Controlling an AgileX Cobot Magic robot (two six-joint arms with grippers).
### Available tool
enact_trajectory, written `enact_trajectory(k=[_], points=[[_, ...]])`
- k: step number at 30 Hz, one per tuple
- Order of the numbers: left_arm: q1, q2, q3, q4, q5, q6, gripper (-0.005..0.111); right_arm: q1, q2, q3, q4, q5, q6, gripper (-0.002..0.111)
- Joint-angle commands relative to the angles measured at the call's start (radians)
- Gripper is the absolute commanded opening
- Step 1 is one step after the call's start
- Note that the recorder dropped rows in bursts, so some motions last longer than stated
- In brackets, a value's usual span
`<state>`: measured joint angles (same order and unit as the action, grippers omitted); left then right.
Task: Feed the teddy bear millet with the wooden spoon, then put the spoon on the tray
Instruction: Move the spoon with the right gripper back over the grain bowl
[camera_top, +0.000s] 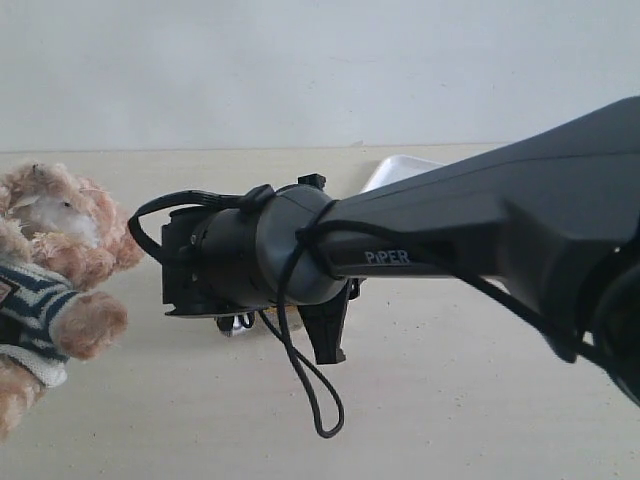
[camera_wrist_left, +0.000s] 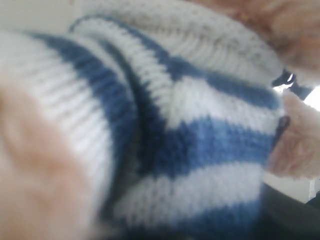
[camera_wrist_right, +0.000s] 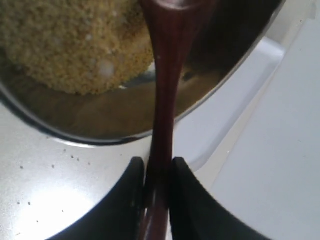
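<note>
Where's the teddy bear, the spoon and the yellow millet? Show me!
teddy bear (camera_top: 55, 215): exterior view, on its pale muzzle.
spoon (camera_wrist_right: 165, 100): right wrist view, on its thin dark handle.
millet (camera_wrist_right: 70, 40): right wrist view, on the middle of the yellow heap.

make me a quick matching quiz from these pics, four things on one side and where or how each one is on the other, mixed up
Things:
1 bear
2 millet
3 spoon
4 tray

Place or state:
a in the bowl
b clamped in the right gripper
c wears a striped shirt
d white, peeking out from behind the arm

Pairs: 1-c, 2-a, 3-b, 4-d
</note>
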<state>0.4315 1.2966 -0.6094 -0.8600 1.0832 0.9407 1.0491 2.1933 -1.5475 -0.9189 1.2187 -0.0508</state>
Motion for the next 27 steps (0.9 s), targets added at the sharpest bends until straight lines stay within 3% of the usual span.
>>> enact_trajectory(k=[1, 18, 27], points=[[0.002, -0.016, -0.003, -0.021, 0.01, -0.005, 0.007, 0.007, -0.009, 0.001, 0.063, 0.002, -0.007, 0.003], [0.002, -0.016, -0.003, -0.021, 0.01, -0.005, 0.007, -0.004, -0.056, -0.001, 0.187, 0.002, 0.012, 0.003], [0.002, -0.016, -0.003, -0.021, 0.01, -0.005, 0.007, -0.046, -0.058, -0.12, 0.281, 0.002, 0.017, 0.003]])
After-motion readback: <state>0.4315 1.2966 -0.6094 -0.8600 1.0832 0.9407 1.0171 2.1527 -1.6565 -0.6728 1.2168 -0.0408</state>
